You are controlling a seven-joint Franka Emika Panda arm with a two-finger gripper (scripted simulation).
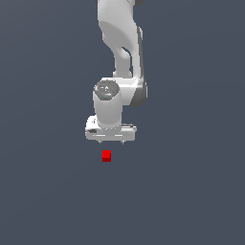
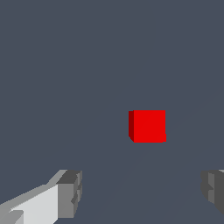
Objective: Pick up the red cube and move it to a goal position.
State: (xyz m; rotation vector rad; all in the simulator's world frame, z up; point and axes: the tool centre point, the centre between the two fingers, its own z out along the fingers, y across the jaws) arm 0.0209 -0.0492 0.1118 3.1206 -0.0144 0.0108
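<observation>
I count one tiny bright red solid cube [image 1: 106, 156] at frame centre, one white claw [image 1: 111, 142] above, fingers [image 2: 70, 192] apart, empty.

A Franka Panda arm [image 1: 119, 52] reaches down from the top of the exterior view, its gripper [image 1: 111, 141] hanging above the floor [image 1: 191, 191] with the jaws set wide apart. The cube [image 1: 106, 156] sits on the floor just below the gripper in that view, slightly toward the exterior view's left of the gripper's centre and clear of both fingers. In the wrist view, the cube [image 2: 148, 126] lies ahead of the two fingertips [image 2: 70, 194], within the span between them and nearer the far-side finger [image 2: 213, 189], touching neither.
</observation>
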